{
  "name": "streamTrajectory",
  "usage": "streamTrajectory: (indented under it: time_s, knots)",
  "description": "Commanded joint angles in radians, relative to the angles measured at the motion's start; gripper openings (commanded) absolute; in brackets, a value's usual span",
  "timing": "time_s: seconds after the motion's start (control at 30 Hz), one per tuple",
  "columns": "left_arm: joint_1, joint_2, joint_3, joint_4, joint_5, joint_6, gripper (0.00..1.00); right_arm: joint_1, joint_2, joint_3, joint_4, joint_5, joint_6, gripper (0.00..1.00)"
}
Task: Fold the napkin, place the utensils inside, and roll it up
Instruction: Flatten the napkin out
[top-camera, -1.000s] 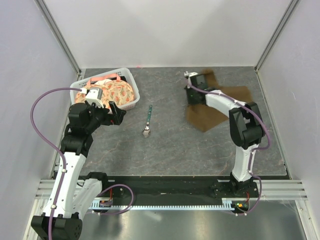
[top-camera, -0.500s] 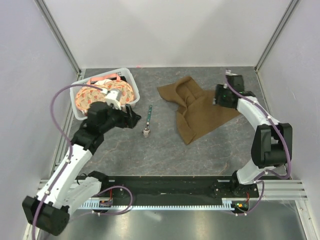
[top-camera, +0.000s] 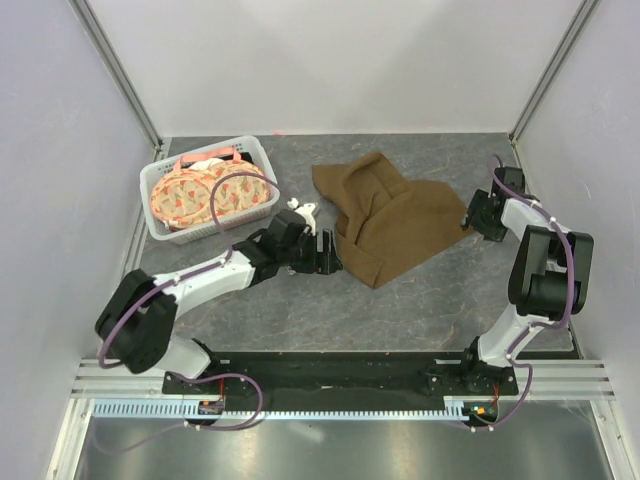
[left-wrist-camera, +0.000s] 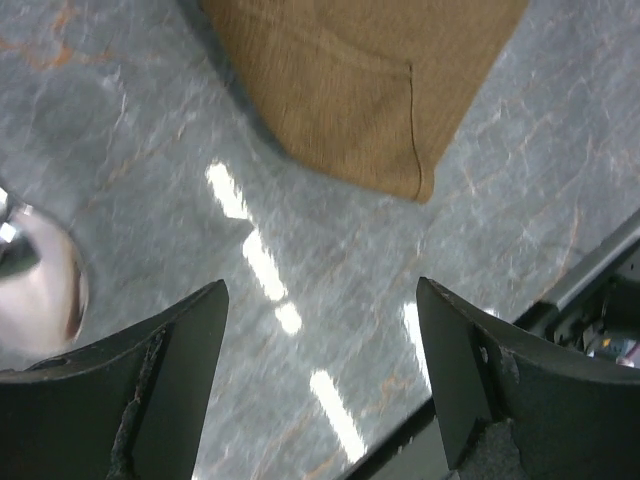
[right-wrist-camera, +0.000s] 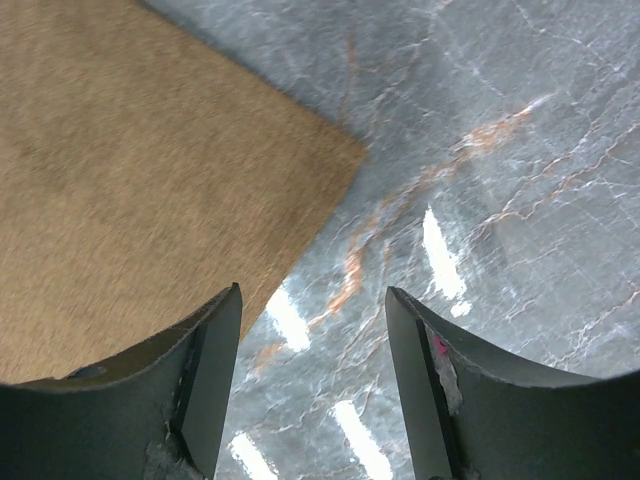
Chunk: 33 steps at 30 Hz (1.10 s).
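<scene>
Brown woven cloth, the napkin (top-camera: 400, 215) now lies rumpled, one flap folded over, on the grey marbled tabletop (top-camera: 420, 310). The right gripper (top-camera: 478, 214) has let it go and sits at its right corner, jaws apart and empty. The left gripper (top-camera: 325, 250) has swung from the basket (top-camera: 150, 195) to the near corner, jaws apart. The shiny head of the utensil (left-wrist-camera: 35, 290) lies beside it.

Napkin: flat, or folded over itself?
Rumpled, partly doubled over: the napkin shows a raised flap and creases toward its far-left corner in the top view. Not neatly folded or rolled.
</scene>
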Motion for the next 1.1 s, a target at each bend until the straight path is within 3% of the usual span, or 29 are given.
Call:
streamTrajectory:
  time_s: [0.0, 0.27, 0.57, 0.87, 1.07]
  knots:
    - [-0.003, 0.109, 0.123, 0.128, 0.005, -0.050, 0.83, -0.045, 0.035, 0.056, 0.027, -0.020, 0.026, 0.67]
    - [-0.003, 0.336, 0.242, 0.079, -0.040, -0.020, 0.82, -0.114, 0.101, 0.085, 0.063, -0.097, 0.042, 0.63]
    - [0.020, 0.464, 0.330, 0.033, -0.084, -0.019, 0.79, -0.119, 0.158, 0.106, 0.079, -0.149, 0.031, 0.61]
    - [0.042, 0.492, 0.396, 0.084, -0.027, 0.035, 0.77, -0.119, 0.219, 0.145, 0.090, -0.198, 0.015, 0.58]
    - [-0.041, 0.433, 0.410, 0.048, -0.078, 0.073, 0.82, -0.119, 0.239, 0.135, 0.100, -0.219, 0.015, 0.54]
